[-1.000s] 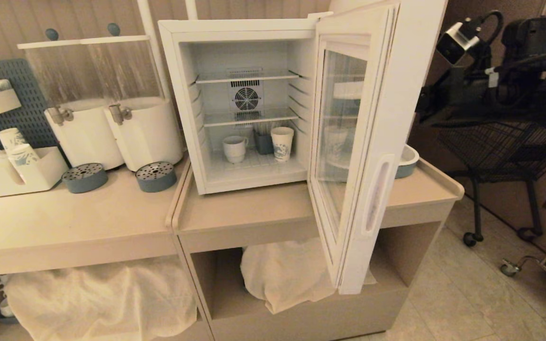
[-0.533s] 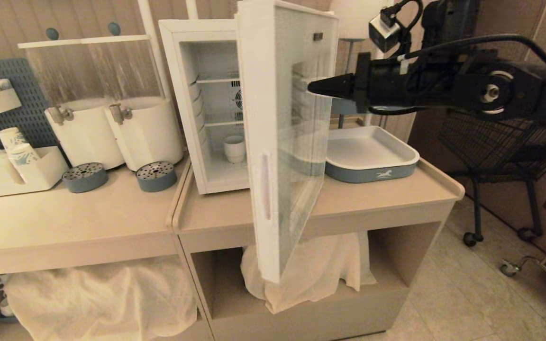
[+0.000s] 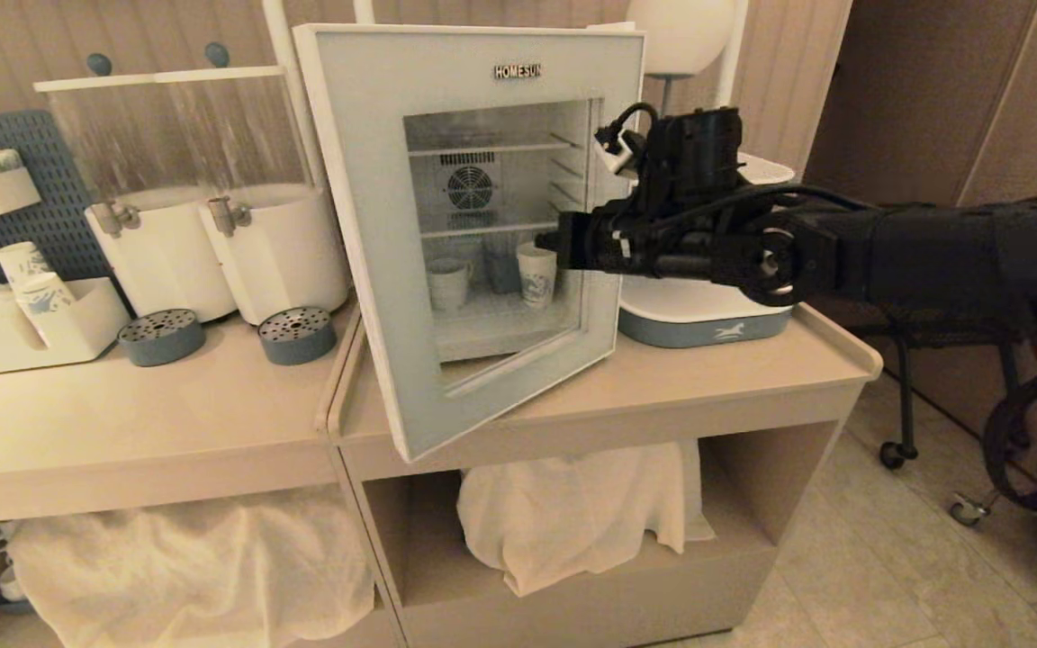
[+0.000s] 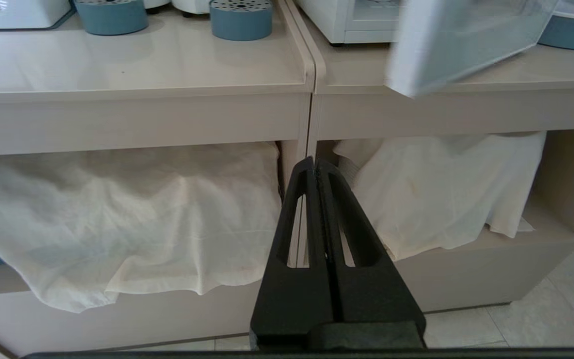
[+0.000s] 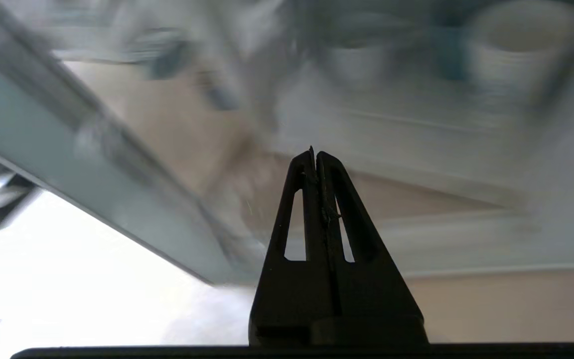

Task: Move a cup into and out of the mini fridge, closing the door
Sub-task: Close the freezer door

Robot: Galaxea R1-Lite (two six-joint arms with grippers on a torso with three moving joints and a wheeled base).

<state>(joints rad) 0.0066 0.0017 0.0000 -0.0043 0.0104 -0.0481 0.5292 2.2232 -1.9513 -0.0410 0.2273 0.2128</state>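
Observation:
The mini fridge (image 4: 339, 22) stands on the right-hand counter, its body mostly hidden in the head view by the door (image 3: 365, 225). The door is nearly closed, but its free left edge still stands out over the counter's front. Through its glass the small white cup (image 3: 448, 282) shows on the fridge floor, beside a blue-printed paper cup (image 3: 536, 273). My right gripper (image 3: 544, 243) is shut and empty, its tip against the glass near the hinge side. The left gripper (image 4: 315, 162) is shut and parked low before the cabinet.
Two white drink dispensers (image 3: 212, 252) with blue drip trays (image 3: 161, 337) stand left of the fridge. A white and blue tray (image 3: 707, 319) sits under my right arm. An organiser with paper cups (image 3: 23, 315) is far left. Cloths (image 3: 563, 513) fill the lower shelves.
The door has swung from wide open to nearly closed. My right arm has swept left and down across the front, following the door with its shut tip. The left arm has not moved.

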